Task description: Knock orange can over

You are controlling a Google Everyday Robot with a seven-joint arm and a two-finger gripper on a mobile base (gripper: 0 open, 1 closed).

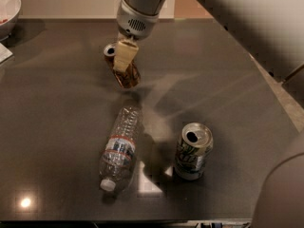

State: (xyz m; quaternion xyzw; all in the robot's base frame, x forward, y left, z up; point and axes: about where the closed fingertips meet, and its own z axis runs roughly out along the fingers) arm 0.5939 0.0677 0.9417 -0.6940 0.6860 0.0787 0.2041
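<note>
The hand [123, 61] is clamped around the orange can [130, 77], which tilts beneath it.

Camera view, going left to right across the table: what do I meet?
White bowl → plastic bottle → green-and-white can. The orange can, at the end effector, shares the bottle's span, so it is left unplaced.

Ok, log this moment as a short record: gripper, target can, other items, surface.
gripper: gripper closed around the orange can, holding it above the table
target: orange can not lying flat; tilt unclear
bottle: plastic bottle on its side, cap toward the near edge
other can: green-and-white can upright, right of the bottle
surface: dark table
</note>
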